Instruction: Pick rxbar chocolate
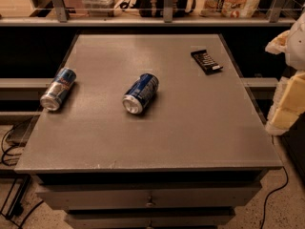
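**Inspector:** Camera view. What is recorded of the rxbar chocolate [207, 61]?

**Recorder:** It is found lying flat on the tabletop [190, 137], toward the far right corner, turned at a slant with its pale end pointing to the right edge. Nothing touches it. Lying flat and thin, it is judged to offer only its narrow sides to a grasp from above.

**Inspector:** And the other items?

**Recorder:** Two drink cans are noted on their sides. The centre can [140, 93] and the left can [58, 88], the latter at the left edge, are both well apart from the bar. The approach to the bar is judged not to be hindered by either.

**Inspector:** The gripper?

**Recorder:** The gripper [288, 106] is taken to be the pale, cream-coloured form at the right margin, beyond the tabletop's right edge and nearer than the bar. It is partly cut off. It is open. Nothing is seen to be held.

**Inspector:** Stage of work?

**Recorder:** The pick is judged not yet begun, and a reach inward and forward is called for.
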